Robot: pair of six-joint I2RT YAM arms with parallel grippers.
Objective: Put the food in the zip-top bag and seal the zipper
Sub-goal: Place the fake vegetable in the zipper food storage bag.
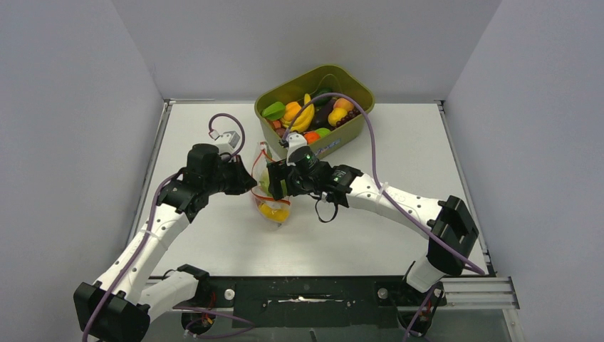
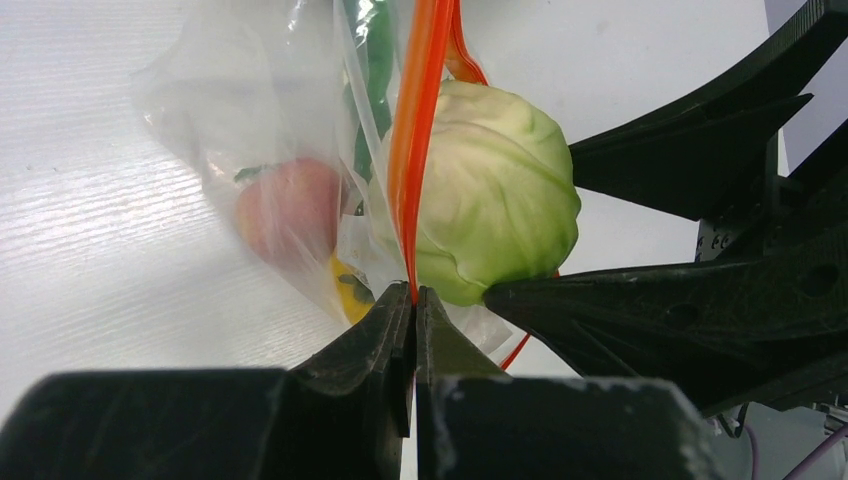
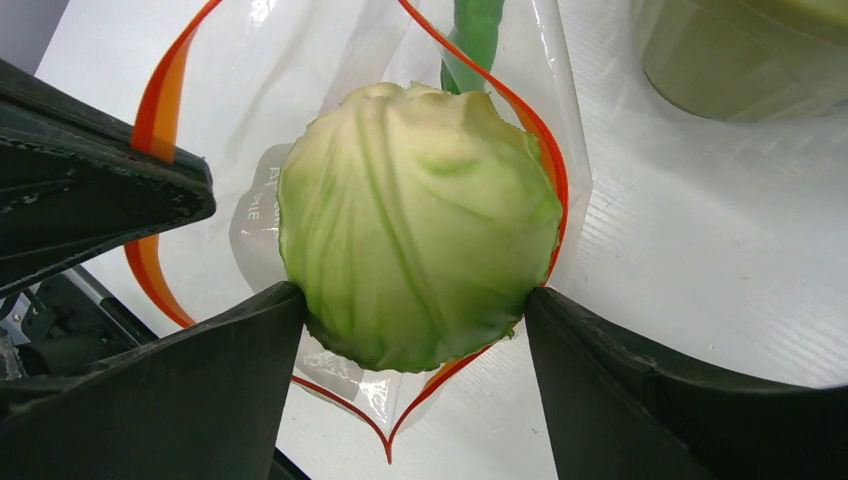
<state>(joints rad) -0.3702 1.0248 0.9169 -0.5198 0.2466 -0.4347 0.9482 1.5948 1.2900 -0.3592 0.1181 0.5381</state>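
Note:
The zip-top bag (image 1: 273, 208) hangs upright mid-table, and my left gripper (image 2: 413, 295) is shut on the red-orange zipper (image 2: 415, 150) at the mouth's edge. A round pale-green cabbage (image 3: 420, 230) sits in the spread mouth. My right gripper (image 3: 415, 300) holds the cabbage, its fingertips (image 3: 285, 305) spread wide and pressed against the cabbage's two sides. Inside the bag lie a pink-red fruit (image 2: 290, 210), a yellow pepper (image 2: 348, 295) and a long green pod (image 2: 375, 60). From above, both grippers (image 1: 249, 182) (image 1: 276, 187) meet at the bag.
An olive-green tub (image 1: 363, 89) holding several more toy fruits and vegetables stands just behind the bag at the table's far side. Its wall (image 3: 740, 60) shows at the upper right of the right wrist view. White tabletop lies around the bag.

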